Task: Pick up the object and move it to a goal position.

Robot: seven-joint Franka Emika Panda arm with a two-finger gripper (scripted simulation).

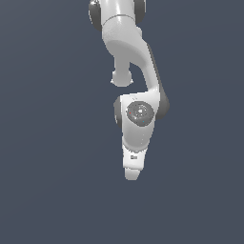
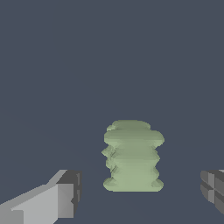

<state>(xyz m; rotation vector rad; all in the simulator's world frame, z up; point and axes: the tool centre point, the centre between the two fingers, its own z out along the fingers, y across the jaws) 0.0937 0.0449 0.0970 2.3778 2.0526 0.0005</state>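
Arm (image 1: 136, 71) comes first, since it is by far the biggest thing here: a white jointed limb hanging down through the middle of the exterior view over a flat dark grey-blue floor (image 1: 43, 190), ending in the gripper (image 1: 132, 174), which points downward. From that side the gripper is seen end on, so the blob cannot be made out there at all and may well be hidden behind the hand.

The wrist view fills that in. The gripper (image 2: 142, 197) stands wide open, one finger (image 2: 65, 194) on each side with a broad gap between, and it has hold of nothing. The blob (image 2: 132, 156), pale olive green and lumpy, sits on the floor below that gap, apart from both fingers, somewhat nearer one of them than the other.

As for progress, I would judge the approach to be still under way and everything else to be left: the fingers have not closed, the blob is not lifted, and no goal marker shows in either view, so the carry cannot be gauged.

The blob looks like a short ribbed stack, a little longer than wide. Its long axis runs away from the camera, roughly crosswise to the line between the fingers, so they would close across its narrower width
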